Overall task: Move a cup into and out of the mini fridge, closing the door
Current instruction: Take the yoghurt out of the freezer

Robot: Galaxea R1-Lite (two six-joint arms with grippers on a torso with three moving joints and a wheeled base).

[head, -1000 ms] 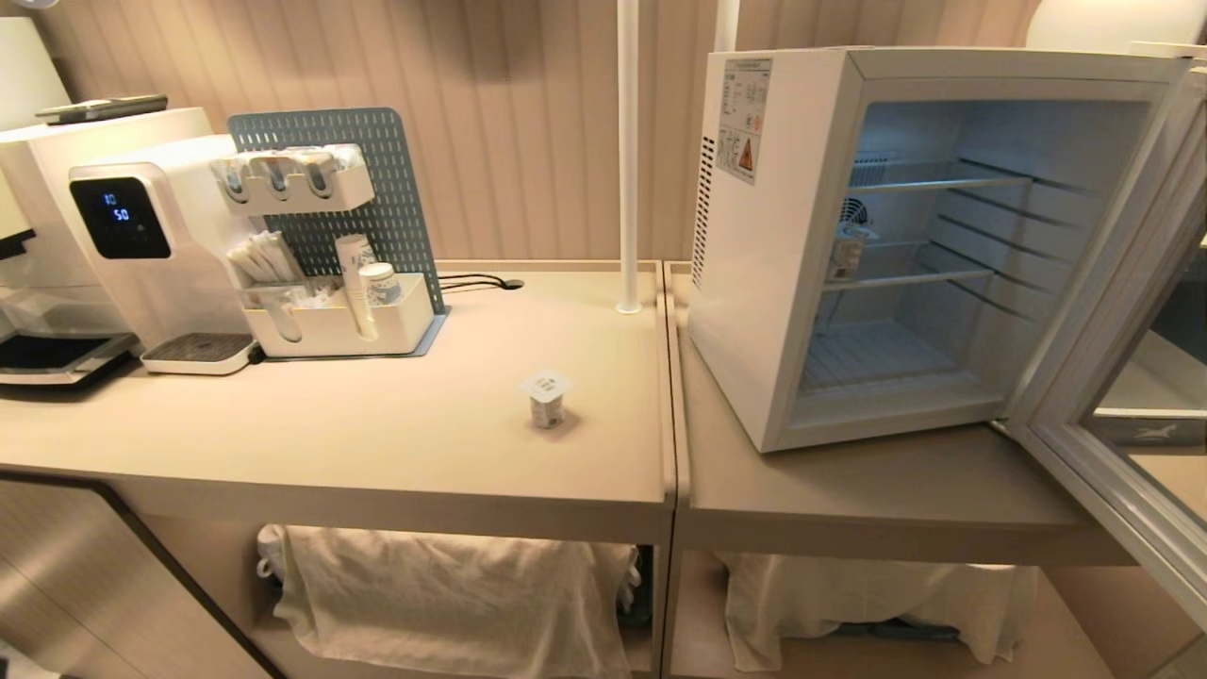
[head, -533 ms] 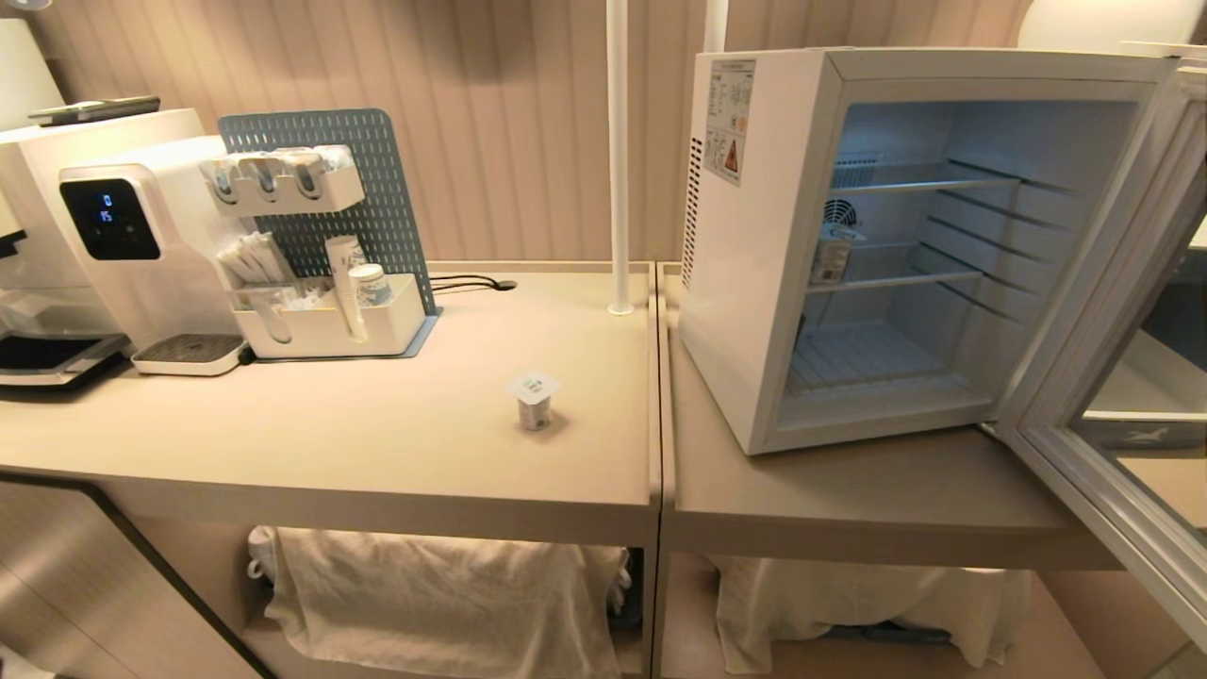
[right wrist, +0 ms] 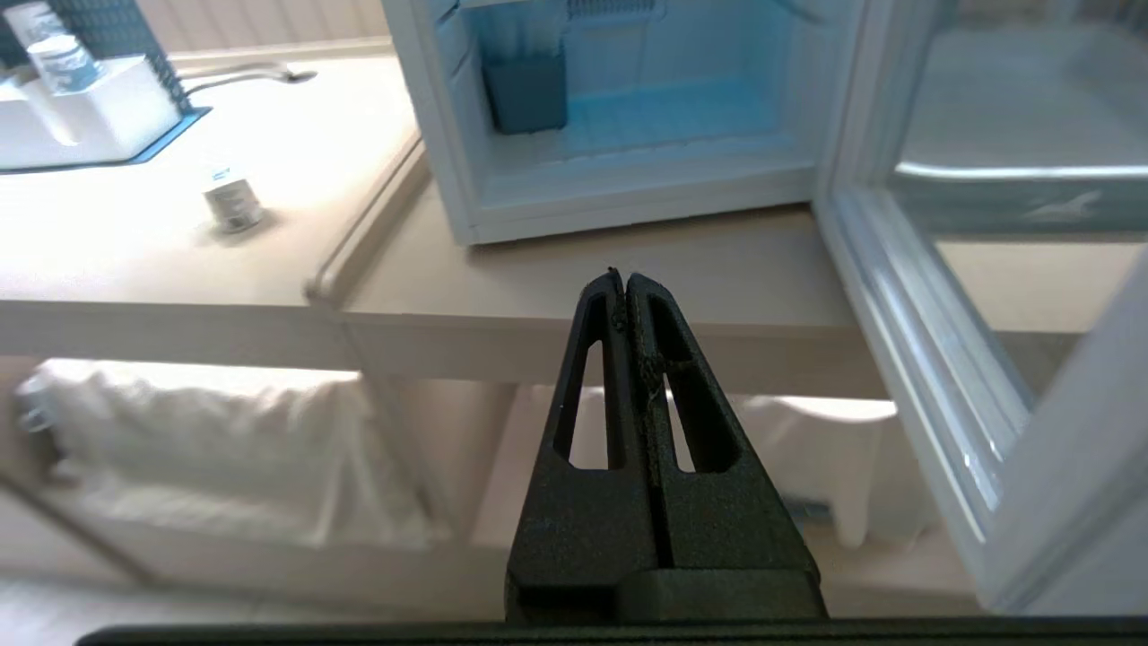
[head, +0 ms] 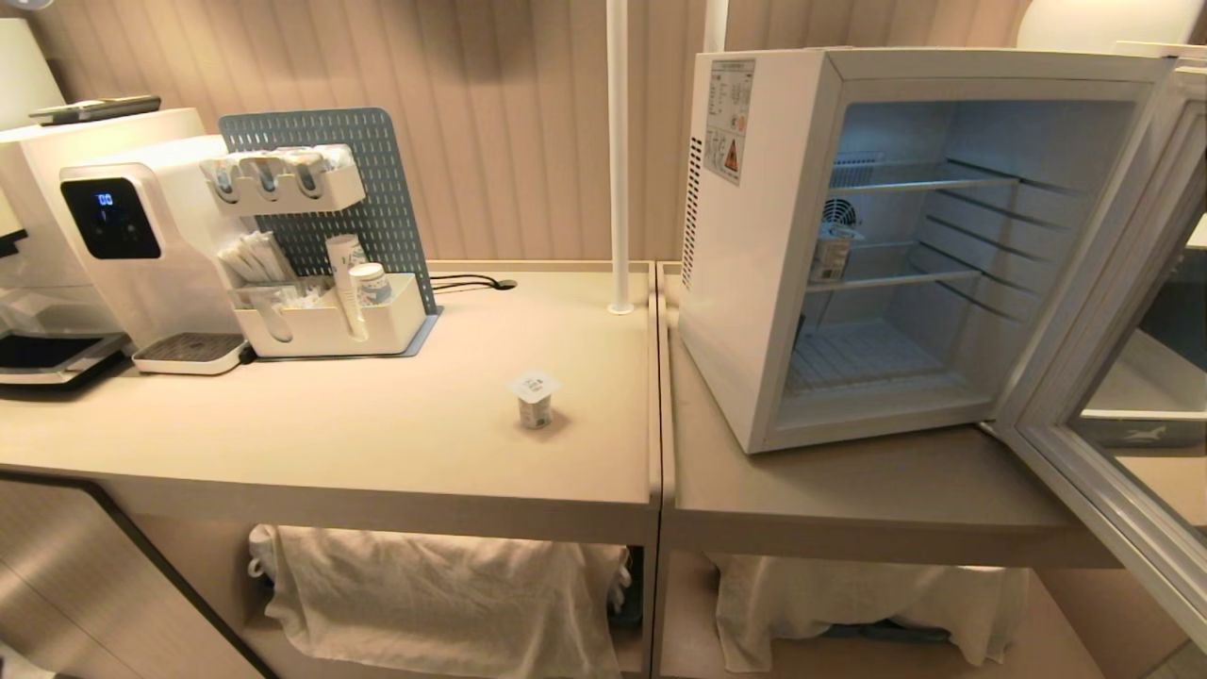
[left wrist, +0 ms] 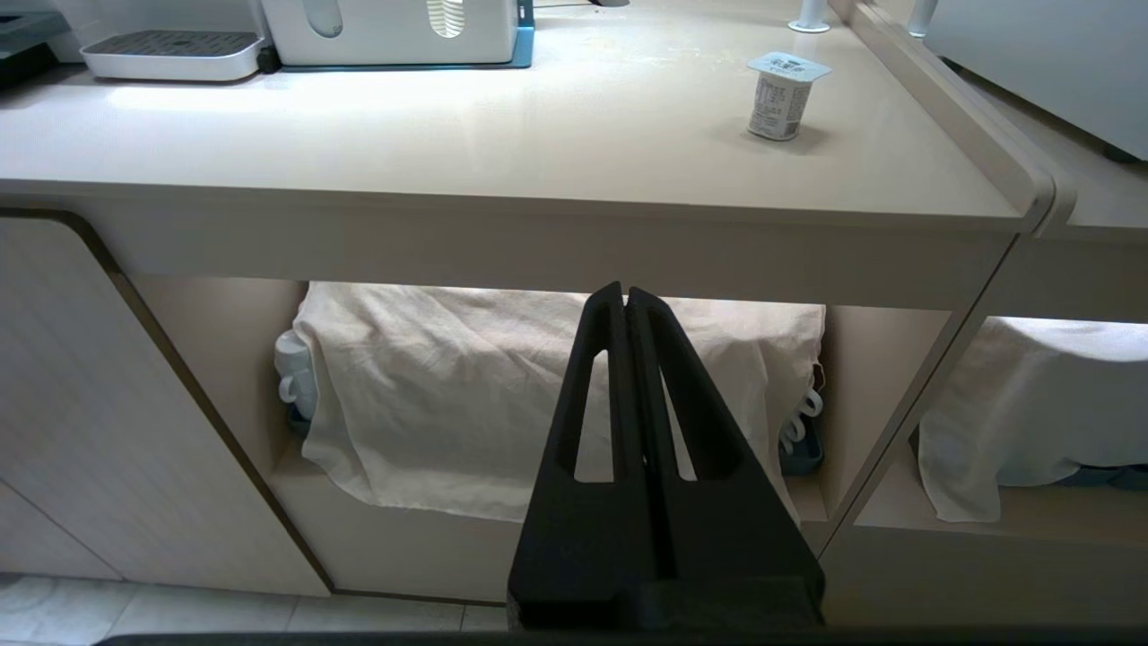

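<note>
The right gripper (right wrist: 625, 280) hangs in front of the counter (head: 377, 443) edge, below the fridge (head: 754, 283), fingers pressed together and empty; I judge it is only staging for a reach. The left gripper (left wrist: 625, 296) is lower, facing the cloth-covered shelf (left wrist: 502, 395), fingers also together. The door (head: 1113, 358) stands wide open, so the wire shelves are free to load. The cup (head: 535, 401) stands upright on the counter, well left of the fridge: small, white, with a square foil lid and printed label.
</note>
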